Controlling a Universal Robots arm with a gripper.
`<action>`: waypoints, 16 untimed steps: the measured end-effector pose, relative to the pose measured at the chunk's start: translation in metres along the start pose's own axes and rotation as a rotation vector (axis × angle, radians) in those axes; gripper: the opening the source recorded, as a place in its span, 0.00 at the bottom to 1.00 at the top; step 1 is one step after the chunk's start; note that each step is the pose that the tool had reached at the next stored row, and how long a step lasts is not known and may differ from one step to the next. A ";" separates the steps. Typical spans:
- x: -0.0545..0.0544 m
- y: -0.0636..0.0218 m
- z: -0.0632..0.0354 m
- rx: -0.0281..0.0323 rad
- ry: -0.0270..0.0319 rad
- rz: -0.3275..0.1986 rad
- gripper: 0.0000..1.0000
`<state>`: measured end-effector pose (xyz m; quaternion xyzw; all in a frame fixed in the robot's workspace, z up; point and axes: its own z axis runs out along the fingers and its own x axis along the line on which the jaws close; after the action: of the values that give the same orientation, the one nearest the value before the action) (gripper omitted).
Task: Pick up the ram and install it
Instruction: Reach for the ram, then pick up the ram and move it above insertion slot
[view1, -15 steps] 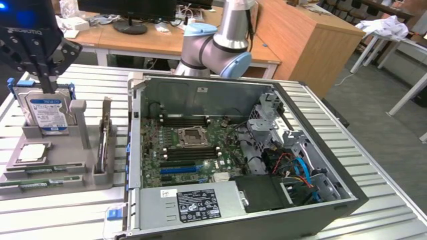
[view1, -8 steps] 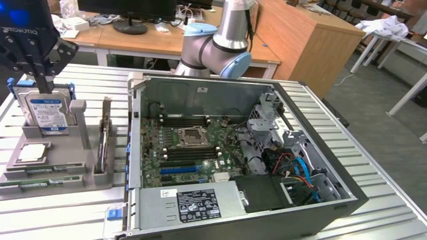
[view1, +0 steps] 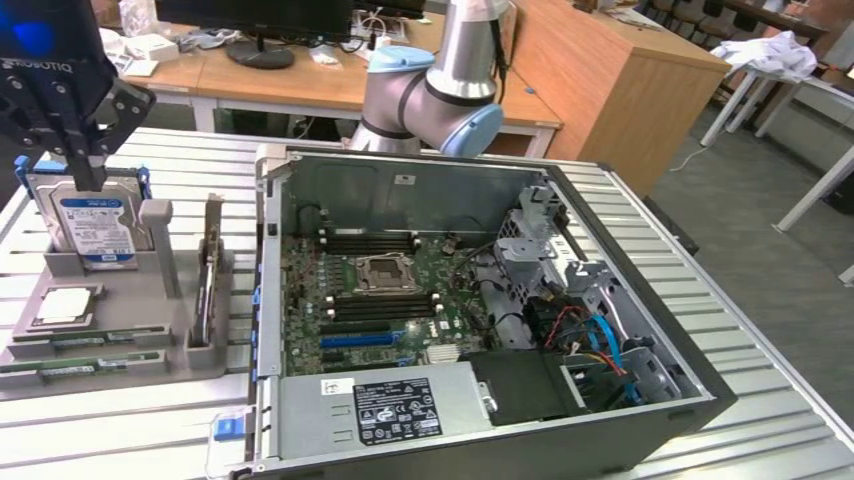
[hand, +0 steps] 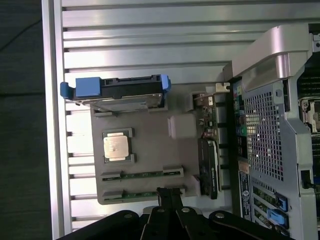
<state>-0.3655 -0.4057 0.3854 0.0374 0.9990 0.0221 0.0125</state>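
Closest to the wrist camera, the pincer (hand: 169, 193) has its fingers (hand: 165, 202) pressed together on nothing. It hangs above the grey tray (view1: 134, 310) at the exterior view's left of the bench (view1: 134, 440). On that tray, a hard drive (view1: 91, 225) stands upright in a blue-edged caddy, and a processor (view1: 64, 305) lies flat in front of it. The ram (view1: 74, 367) sits in the foremost groove with a second stick (view1: 100, 344) just beside it. In the wrist view the fingertips line up near one end of the ram. Further right, an expansion card (view1: 210, 280) stands on edge, then comes the open computer case (view1: 694, 400) with its motherboard (view1: 320, 290) and black memory slots (view1: 367, 240). The ram looks light, stiff and thin, probably fragile at its chips and contacts. Its long bare edges near the middle seem the safest hold.
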 end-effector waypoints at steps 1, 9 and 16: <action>0.000 -0.0013 -0.0001 0.0000 0.0001 0.000 0.11; 0.000 -0.0047 -0.0002 0.0001 0.0001 0.000 0.11; 0.000 -0.0048 -0.0003 0.0002 0.0003 0.000 0.11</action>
<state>-0.3655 -0.4105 0.3855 0.0373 0.9990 0.0220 0.0123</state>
